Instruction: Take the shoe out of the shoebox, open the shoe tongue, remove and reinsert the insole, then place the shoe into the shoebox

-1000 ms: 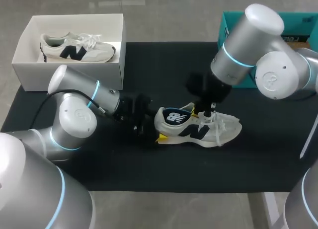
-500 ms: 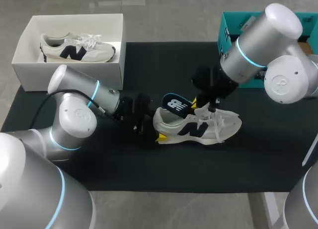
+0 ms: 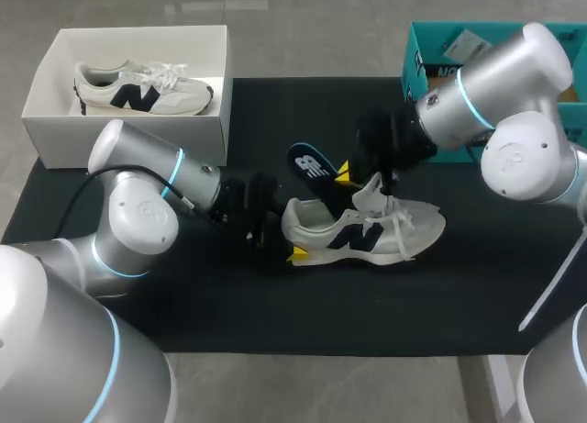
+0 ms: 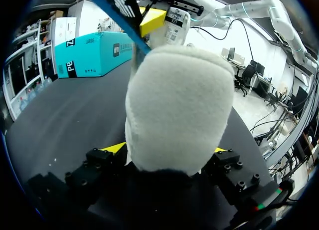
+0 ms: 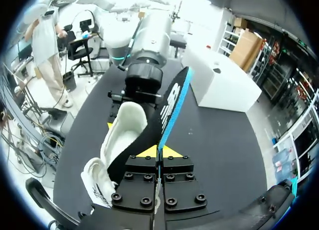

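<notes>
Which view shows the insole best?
Head view: the insole shows its printed top face, held over the shoe. Right wrist sees it edge-on in the right tool; left wrist catches only a strip past the shoe.

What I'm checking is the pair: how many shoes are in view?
2. One shoe lies in the white shoebox; the other shoe sits on the black mat, heel in the left gripper, insole held by the right gripper. None seems hidden.

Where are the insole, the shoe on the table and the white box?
insole [image 3: 312, 169], head view, on its printed top side.
shoe on the table [image 3: 367, 237], head view, on the dark letter on its side.
white box [image 3: 55, 137], head view, on its front wall.
</notes>
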Motion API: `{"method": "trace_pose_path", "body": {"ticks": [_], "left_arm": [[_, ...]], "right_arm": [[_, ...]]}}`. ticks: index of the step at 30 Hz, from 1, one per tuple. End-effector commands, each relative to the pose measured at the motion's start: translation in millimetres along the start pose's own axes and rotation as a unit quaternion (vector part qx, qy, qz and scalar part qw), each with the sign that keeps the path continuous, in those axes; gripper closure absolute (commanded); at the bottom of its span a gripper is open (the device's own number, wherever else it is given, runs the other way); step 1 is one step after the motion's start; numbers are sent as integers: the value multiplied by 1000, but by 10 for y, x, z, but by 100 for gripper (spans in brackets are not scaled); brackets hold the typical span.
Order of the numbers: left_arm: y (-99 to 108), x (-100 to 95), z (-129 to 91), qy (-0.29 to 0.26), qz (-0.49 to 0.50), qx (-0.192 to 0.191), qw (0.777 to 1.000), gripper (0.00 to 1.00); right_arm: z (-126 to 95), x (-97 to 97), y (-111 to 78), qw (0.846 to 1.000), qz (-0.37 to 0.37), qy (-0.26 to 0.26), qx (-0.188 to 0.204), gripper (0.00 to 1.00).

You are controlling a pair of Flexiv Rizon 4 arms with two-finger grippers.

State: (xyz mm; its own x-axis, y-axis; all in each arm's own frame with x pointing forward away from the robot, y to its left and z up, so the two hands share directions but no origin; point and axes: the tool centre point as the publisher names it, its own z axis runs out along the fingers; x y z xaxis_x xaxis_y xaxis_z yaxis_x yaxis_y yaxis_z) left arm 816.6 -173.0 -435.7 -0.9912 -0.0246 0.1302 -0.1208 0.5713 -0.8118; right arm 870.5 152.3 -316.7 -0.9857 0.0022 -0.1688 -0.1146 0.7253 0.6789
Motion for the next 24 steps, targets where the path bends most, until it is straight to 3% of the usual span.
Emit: {"method": "trace_pose_path", "body": {"ticks": [1, 9, 16, 24], "left_arm": [[24, -12, 38, 1, 1, -1, 1000, 100], [24, -12, 38, 1, 1, -1, 1000, 100], [24, -12, 38, 1, 1, -1, 1000, 100], [24, -12, 38, 1, 1, -1, 1000, 100]], "right_arm": [[-143, -149, 206, 999, -23, 4, -34, 100], [-540, -329, 626, 999, -37, 22, -22, 100], [-728, -278, 846, 996, -36, 18, -85, 100], [-728, -278, 846, 996, -36, 18, -85, 100]]}}
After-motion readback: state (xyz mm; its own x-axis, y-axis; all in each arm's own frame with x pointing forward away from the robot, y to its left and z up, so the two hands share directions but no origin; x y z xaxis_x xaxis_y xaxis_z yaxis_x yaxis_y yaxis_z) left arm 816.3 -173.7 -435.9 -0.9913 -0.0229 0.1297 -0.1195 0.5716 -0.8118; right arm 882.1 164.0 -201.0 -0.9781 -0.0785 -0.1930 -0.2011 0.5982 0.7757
